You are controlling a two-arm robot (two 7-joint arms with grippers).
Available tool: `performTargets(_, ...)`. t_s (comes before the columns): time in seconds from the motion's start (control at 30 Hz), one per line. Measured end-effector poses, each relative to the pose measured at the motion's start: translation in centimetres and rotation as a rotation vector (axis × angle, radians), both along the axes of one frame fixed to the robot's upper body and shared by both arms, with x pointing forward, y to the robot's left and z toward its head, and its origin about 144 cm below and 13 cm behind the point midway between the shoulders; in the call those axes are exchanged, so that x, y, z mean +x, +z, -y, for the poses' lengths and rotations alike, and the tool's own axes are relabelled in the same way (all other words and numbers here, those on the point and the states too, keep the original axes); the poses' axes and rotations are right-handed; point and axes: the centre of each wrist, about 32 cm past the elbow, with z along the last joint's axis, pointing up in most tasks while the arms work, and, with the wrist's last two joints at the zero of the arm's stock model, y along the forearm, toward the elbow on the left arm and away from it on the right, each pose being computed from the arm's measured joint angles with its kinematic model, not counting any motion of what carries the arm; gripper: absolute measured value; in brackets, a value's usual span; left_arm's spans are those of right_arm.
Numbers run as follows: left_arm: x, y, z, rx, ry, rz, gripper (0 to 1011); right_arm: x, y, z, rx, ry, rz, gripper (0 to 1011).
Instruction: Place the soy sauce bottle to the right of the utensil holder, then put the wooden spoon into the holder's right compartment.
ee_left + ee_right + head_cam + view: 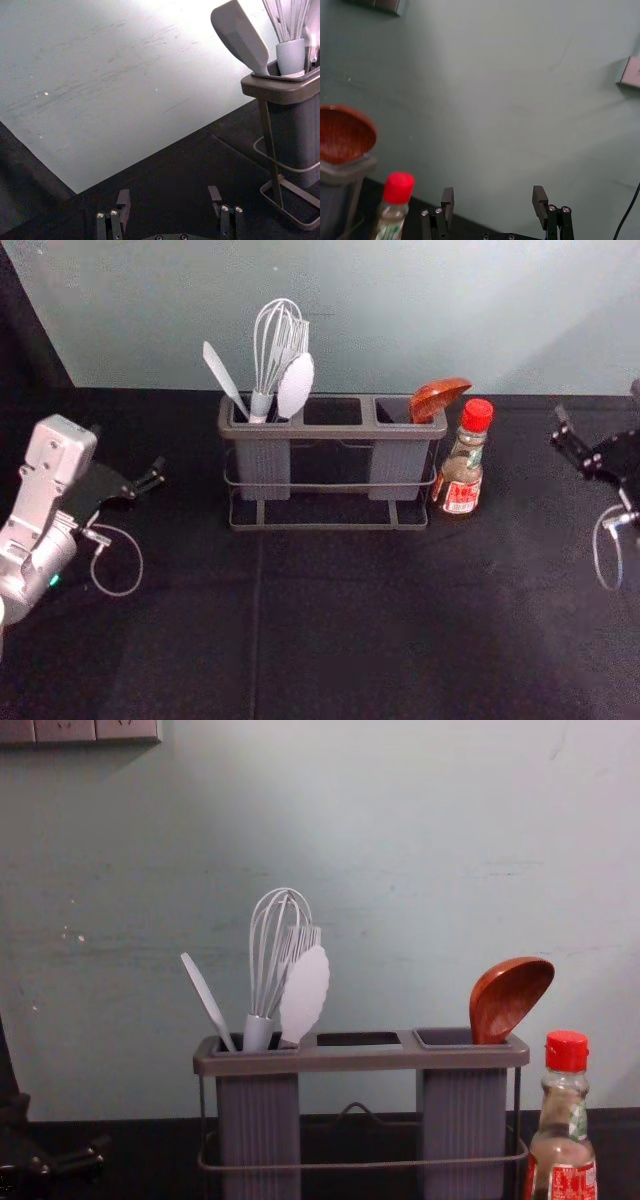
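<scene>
Wooden spoon (436,398) in right compartment (396,468) (lower handle hidden)

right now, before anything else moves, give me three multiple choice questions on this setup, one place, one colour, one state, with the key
1. Where in the holder is the wooden spoon?
a) left compartment
b) middle opening
c) right compartment

2. What colour is the cap of the soy sauce bottle?
a) green
b) red
c) white

3. What state is the right tool in?
a) open, holding nothing
b) shut, holding nothing
c) shut on the bottle

Key:
1: c, the spoon's bowl sticks out above that compartment in the head and chest views.
2: b, the cap is plainly red.
3: a, its fingers stand wide apart with nothing between them.
</scene>
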Motion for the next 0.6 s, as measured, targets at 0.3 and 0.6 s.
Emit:
performTargets(0.3, 0.0, 0.0, 0.0, 0.0, 0.0, 0.0, 1011, -0.5, -1.4, 0.1, 0.001, 0.001, -0.077, 1003)
performTargets(0.6, 0.0, 0.0, 0.0, 0.0, 0.0, 0.0, 1011, -0.7, -2.0, -0.1, 0.0, 0.009, -0.119, 1003)
